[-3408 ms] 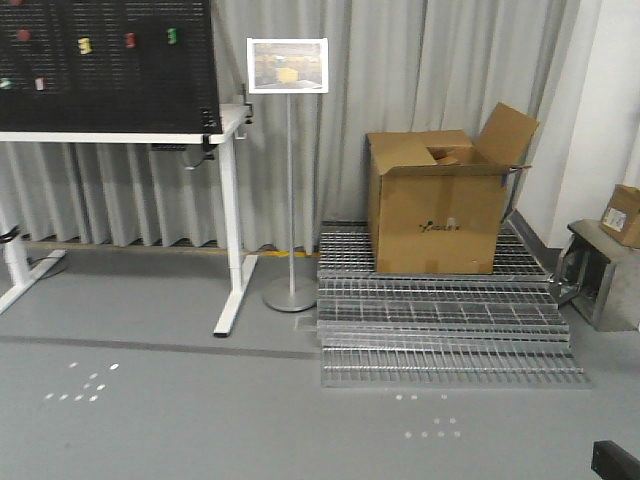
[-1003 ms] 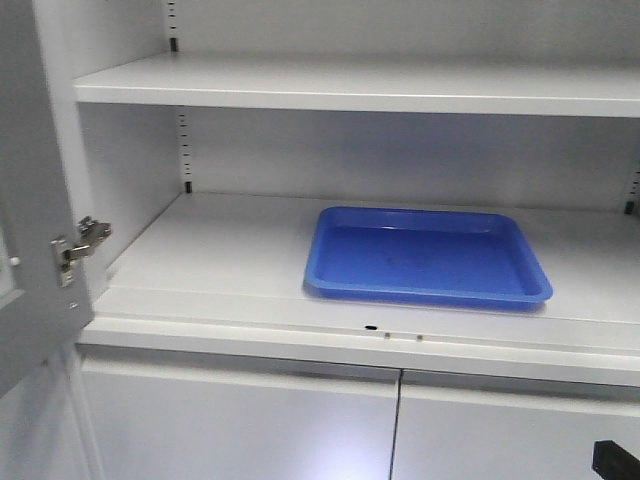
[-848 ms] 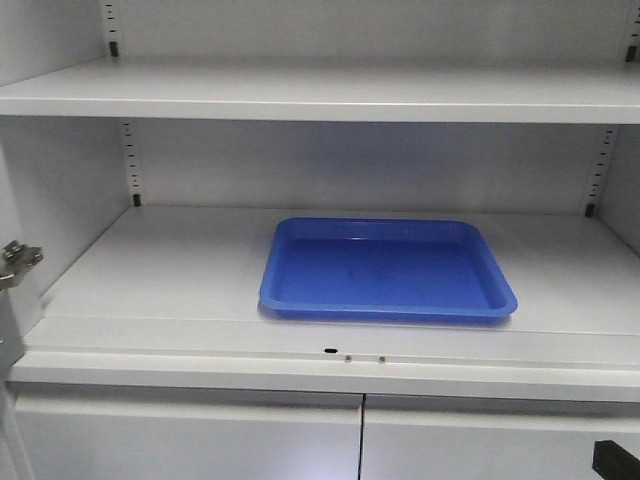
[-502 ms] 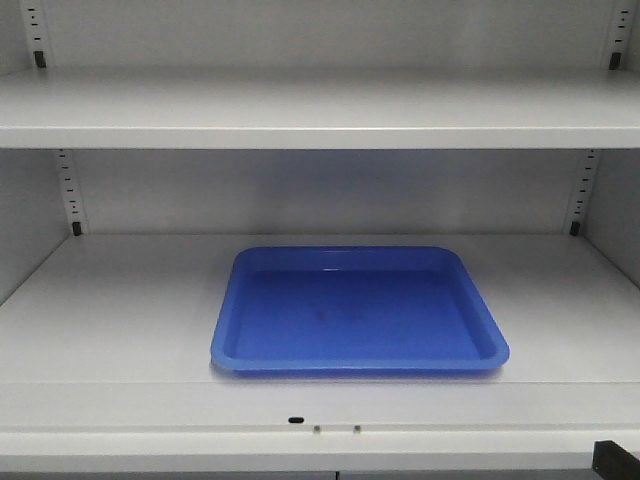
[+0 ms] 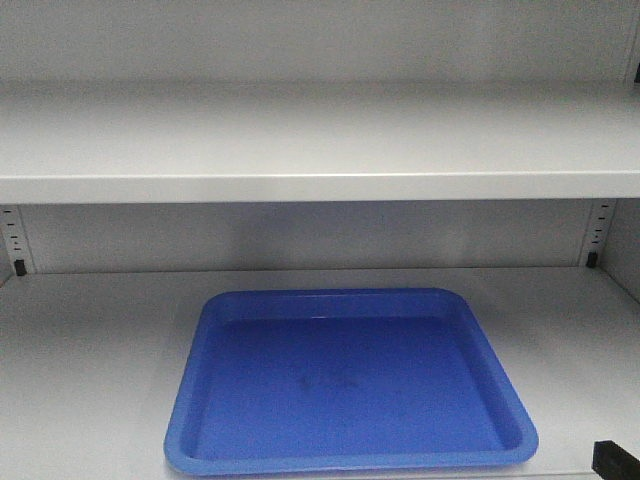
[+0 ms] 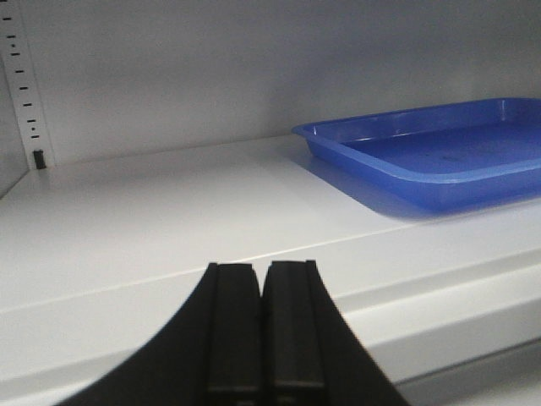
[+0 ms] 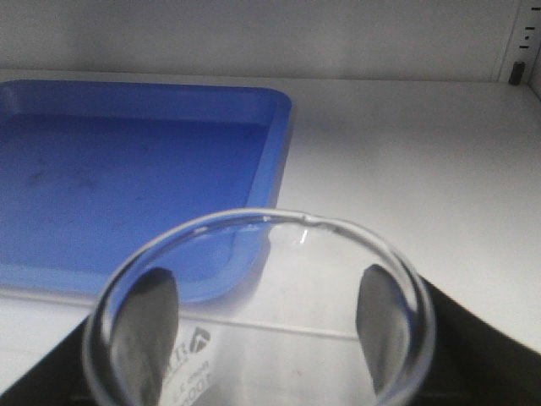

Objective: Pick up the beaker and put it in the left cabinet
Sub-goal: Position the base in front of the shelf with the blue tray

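The clear glass beaker (image 7: pixel 258 313) with a flared rim and faint print fills the bottom of the right wrist view. My right gripper (image 7: pixel 262 317) is shut on it, black fingers (image 7: pixel 152 317) pressing either side, holding it above the front edge of the left cabinet's lower shelf (image 7: pixel 406 169), just right of a blue tray (image 7: pixel 127 169). My left gripper (image 6: pixel 262 279) is shut and empty, at the shelf's front edge (image 6: pixel 127 220), left of the tray (image 6: pixel 439 156). The front view shows the pale grey cabinet shelves (image 5: pixel 320 140) and the tray (image 5: pixel 350 380); no gripper or beaker shows there.
An upper shelf (image 5: pixel 320 185) runs above the tray shelf. Perforated rails (image 6: pixel 25 85) stand in the rear corners, also in the right wrist view (image 7: pixel 524 51). The cabinet's back wall (image 5: pixel 300 235) closes the space behind the tray.
The front view has swung from a room with a cardboard box to the cabinet, then closed in and centred on the blue tray, which now fills the lower frame.
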